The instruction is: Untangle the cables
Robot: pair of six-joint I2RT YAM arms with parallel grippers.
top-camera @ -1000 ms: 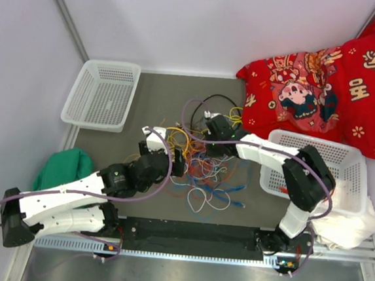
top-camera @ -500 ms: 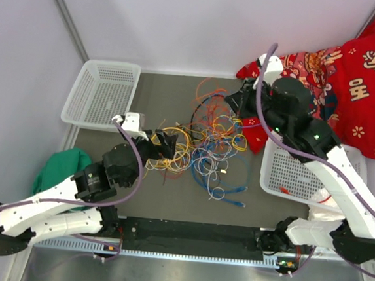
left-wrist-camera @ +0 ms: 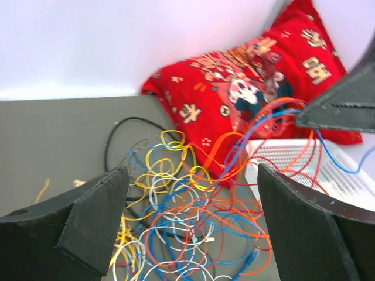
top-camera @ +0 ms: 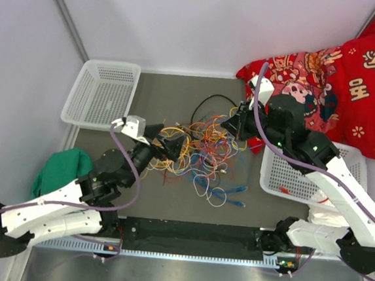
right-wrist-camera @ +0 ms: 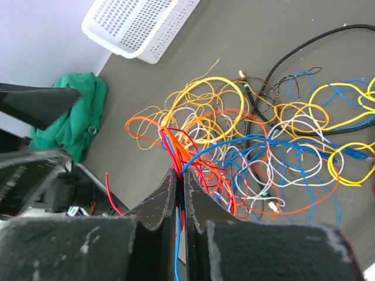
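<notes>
The cables lie in a loose tangle of yellow, orange, red, blue, white and black loops on the dark mat. My right gripper hangs above the tangle's back right edge. In the right wrist view it is shut on a bundle of red, orange and blue strands that rise in slack curves from the pile. My left gripper is at the tangle's left edge. In the left wrist view it is wide open and empty, with the cables spread on the mat beyond its fingers.
A white basket stands at the back left and another at the right under my right arm. A red printed cushion lies at the back right. A green cloth lies at the left, a white cloth at the near right.
My right arm has lifted off the pile with a bundle of strands and drawn them up toward the back right. My left gripper has risen at the tangle's left edge.
</notes>
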